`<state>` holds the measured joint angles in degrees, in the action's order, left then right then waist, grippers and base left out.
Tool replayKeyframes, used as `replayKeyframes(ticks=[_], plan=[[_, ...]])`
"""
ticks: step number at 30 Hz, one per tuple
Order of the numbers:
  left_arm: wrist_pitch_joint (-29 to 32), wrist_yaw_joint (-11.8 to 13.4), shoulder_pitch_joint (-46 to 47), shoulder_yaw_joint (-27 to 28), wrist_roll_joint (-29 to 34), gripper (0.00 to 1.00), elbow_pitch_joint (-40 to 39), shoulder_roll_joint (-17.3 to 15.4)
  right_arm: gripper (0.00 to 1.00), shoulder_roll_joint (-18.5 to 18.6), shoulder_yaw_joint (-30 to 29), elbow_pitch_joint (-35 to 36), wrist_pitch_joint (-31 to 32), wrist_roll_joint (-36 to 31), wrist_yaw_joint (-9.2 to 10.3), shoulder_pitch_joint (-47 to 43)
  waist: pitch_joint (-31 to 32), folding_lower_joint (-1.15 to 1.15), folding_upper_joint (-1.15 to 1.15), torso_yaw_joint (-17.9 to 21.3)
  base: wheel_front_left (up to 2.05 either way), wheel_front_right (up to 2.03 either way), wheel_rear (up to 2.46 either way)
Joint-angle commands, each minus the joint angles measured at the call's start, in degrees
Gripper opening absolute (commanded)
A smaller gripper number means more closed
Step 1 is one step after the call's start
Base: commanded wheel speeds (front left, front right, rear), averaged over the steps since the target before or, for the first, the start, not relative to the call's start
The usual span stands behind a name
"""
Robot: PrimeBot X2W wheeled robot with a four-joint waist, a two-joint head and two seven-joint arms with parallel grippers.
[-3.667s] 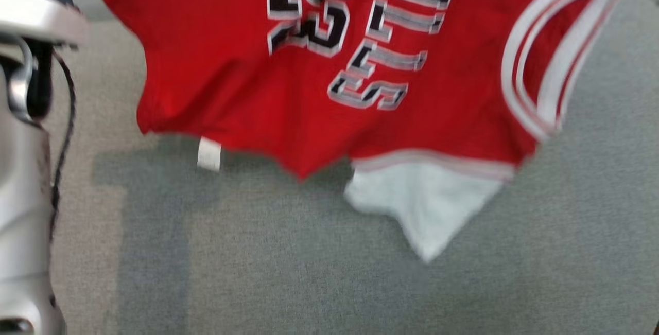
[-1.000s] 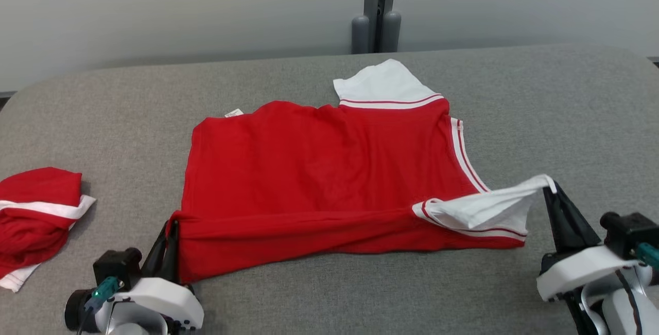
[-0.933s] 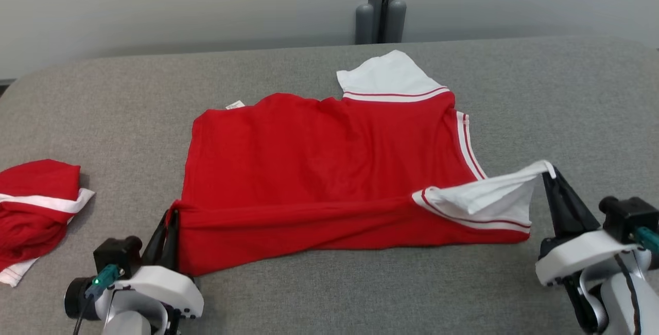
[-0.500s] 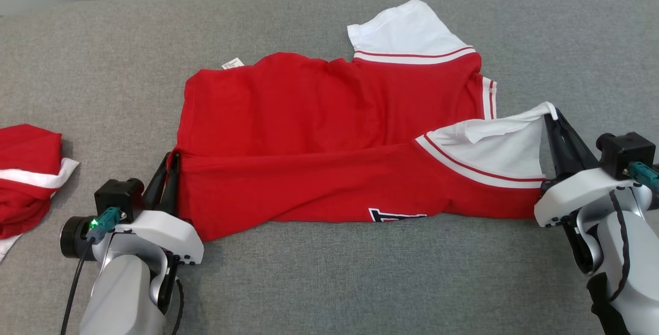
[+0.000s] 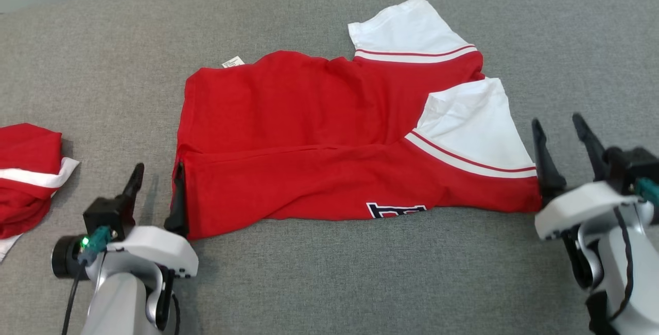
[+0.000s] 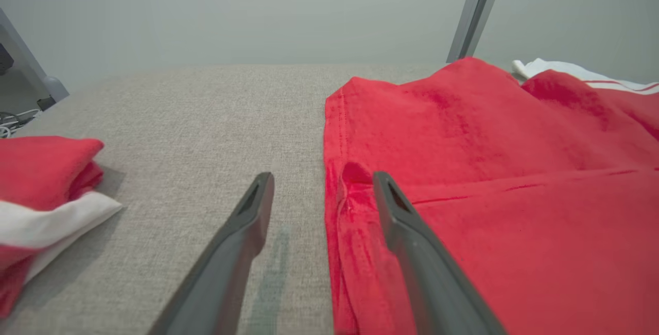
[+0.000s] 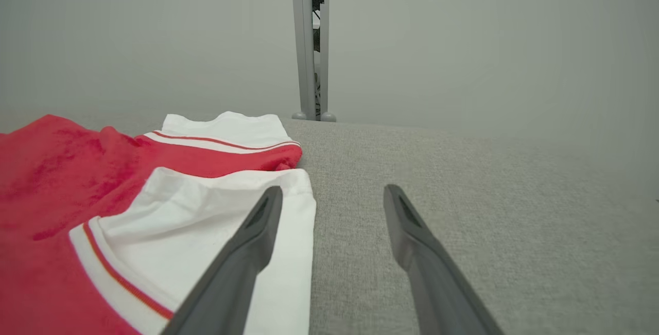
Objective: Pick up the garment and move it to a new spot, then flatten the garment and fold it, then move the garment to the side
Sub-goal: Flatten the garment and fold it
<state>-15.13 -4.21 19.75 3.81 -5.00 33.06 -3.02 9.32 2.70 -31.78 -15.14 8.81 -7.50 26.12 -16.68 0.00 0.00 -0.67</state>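
Shirt: we see the red shirt lying on the grey table, across the middle of the head view.
Lay: its near strip is doubled up over the body, with a white sleeve on top at centre right and some lettering showing at the bottom edge.
Left gripper: the left gripper sits at lower left with its jaws apart, gripping nothing. One finger touches the shirt's left edge, and the wrist view shows that edge between the fingers.
Right gripper: the right gripper is at the right with its jaws also apart and empty, just beside the sleeve's end.
Done: we judge the shirt moved, spread and given a first lengthwise fold.
Left: the crosswise folds, we think, and then the shift to the side. The folded strip looks a little uneven and may need smoothing.
Other: a second red garment is bundled at the far left, well apart from the shirt.
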Motion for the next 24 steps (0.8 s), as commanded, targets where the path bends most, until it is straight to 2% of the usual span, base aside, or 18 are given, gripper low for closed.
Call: replayKeyframes(ticks=[1,7,14,15,16,17,18,19,24], plan=[[-0.02,0.31,-1.02,-0.16,0.05,1.0,-0.66,-0.14,1.0,0.2,0.28,0.25,0.01,0.63,0.02,-2.16,0.37,0.0,0.0,0.01,0.0,0.0,0.0],[-0.02,1.18,-4.27,-0.7,-1.89,1.0,-1.73,0.0,1.0,-0.43,2.25,-1.54,0.0,2.78,0.02,-7.96,0.91,0.0,0.0,0.26,0.0,0.0,0.0],[-0.02,2.31,-4.76,-1.52,-4.26,1.0,-2.09,-0.03,1.0,-1.33,4.33,-5.73,0.1,4.08,0.02,-8.51,0.5,0.0,0.0,0.13,0.0,0.0,0.0],[-0.02,2.36,-4.73,-1.56,-4.47,1.0,-2.07,-0.02,0.84,-1.52,5.32,-6.74,0.11,4.41,0.0,-8.45,0.45,0.0,0.0,0.06,0.0,0.0,0.0],[-0.02,2.36,-4.73,-1.56,-4.47,1.0,-2.07,-0.02,0.84,-1.52,5.32,-6.74,0.11,4.41,0.0,-8.45,0.45,0.0,0.0,0.06,0.0,0.0,0.0],[-0.02,2.41,-4.71,-1.54,-4.62,1.0,-2.0,-0.02,0.47,-1.66,6.29,-7.51,0.23,4.78,-0.01,-8.32,0.41,0.0,0.0,-0.03,0.0,0.0,0.0],[-0.02,2.48,-4.71,-1.54,-4.6,1.0,-1.96,-0.01,0.26,-1.7,7.42,-8.3,0.26,5.19,-0.04,-8.02,0.39,0.0,0.0,-0.1,0.0,0.0,0.0],[-0.02,2.62,-4.77,-1.42,-4.8,1.0,-1.81,-0.03,0.0,-1.69,8.47,-8.95,0.39,5.85,-0.06,-7.8,0.38,0.0,0.0,-0.15,0.0,0.0,0.0],[-0.02,1.96,-5.36,-1.65,-6.19,1.0,-1.06,0.0,0.0,-0.12,10.46,-8.94,0.4,8.27,0.0,-6.33,0.58,0.0,0.0,-0.12,0.0,0.0,0.0]])
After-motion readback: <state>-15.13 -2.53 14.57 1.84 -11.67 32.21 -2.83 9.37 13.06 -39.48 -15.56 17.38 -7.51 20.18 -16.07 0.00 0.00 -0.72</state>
